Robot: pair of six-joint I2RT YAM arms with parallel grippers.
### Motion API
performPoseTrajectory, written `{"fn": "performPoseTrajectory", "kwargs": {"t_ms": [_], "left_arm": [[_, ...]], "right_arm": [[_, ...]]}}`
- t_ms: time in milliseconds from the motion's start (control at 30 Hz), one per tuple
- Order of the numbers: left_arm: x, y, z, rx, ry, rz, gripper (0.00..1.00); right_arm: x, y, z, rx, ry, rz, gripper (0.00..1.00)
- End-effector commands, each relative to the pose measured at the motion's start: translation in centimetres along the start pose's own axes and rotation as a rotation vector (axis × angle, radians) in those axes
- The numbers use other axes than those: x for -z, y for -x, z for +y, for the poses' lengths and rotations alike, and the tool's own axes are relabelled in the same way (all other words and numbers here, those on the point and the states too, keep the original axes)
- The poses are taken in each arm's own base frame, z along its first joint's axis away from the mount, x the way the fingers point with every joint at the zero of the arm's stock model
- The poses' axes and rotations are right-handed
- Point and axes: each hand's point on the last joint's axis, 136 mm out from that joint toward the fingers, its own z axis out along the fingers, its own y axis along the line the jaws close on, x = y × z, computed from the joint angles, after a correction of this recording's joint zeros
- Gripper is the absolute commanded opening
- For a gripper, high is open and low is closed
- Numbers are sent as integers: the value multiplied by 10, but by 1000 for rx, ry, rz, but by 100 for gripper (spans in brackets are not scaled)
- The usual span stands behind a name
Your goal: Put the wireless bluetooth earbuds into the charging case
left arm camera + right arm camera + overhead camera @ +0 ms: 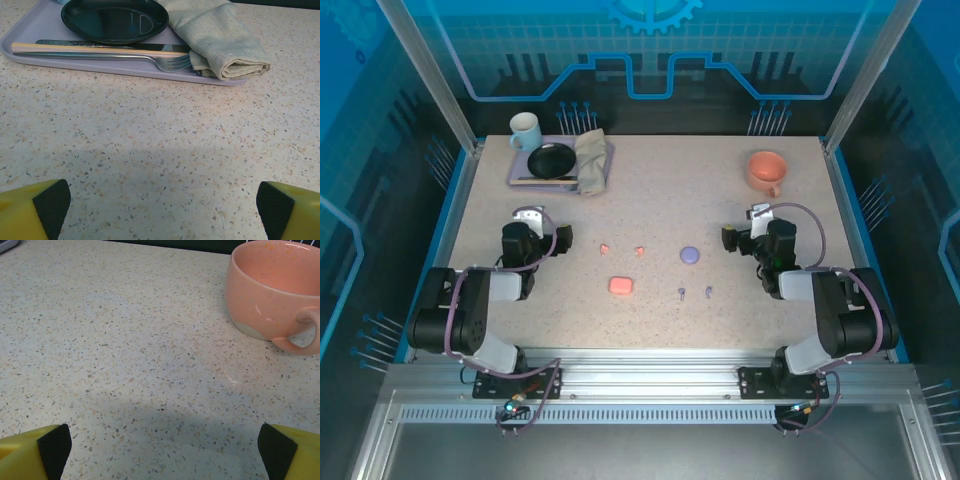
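Lying loose mid-counter (720, 200), none in a case: left pink earbud (605, 248) and right pink earbud (640, 251) side by side, apart. The pink case (621, 286) sits just nearer than them, touching neither. Left lilac earbud (681, 293) and right lilac earbud (707, 291) lie close together to the right, toward the near edge. The lilac case (689, 254) is just beyond them, apart. Lid state of both cases is too small to tell.

Bare counter rings the whole group. There is a clear strip to the near edge and a wide open stretch to the far edge.

Left hand (528, 214) is well left of the pink earbuds, fingers spread wide, gripping nothing. Its wrist view shows the left hand (160, 200) over bare counter, pads (50, 205) at the frame corners. Open room runs ahead up to the tray (30, 59). Chopsticks (95, 49) and fork (150, 61) lie along the tray's near rim, with the black plate (115, 20) behind. The folded cloth (220, 45) reaches the rim at its right end. The pale mug (525, 130) stands at the tray's far-left corner, close to the counter's far-left edge.

Right hand (758, 214) is right of the lilac case, well apart, fingers also spread wide and holding nothing. From the wrist, the right hand (160, 445) has bare counter ahead. The salmon mug (270, 290) stands upright far-right, handle at the frame's right edge, near the counter's far-right corner.
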Motion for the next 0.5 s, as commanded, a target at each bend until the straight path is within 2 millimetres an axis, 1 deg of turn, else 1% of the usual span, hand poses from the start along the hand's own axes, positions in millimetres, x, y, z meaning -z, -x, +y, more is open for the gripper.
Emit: {"fn": "performPoseTrajectory", "kwargs": {"t_ms": [0,467], "left_arm": [[0,13,-4,1,-27,-37,99],[-1,14,-2,6,-18,-33,99]], "right_arm": [[-1,12,-5,4,-3,-29,100],[-1,11,-6,0,1,-28,100]]}}
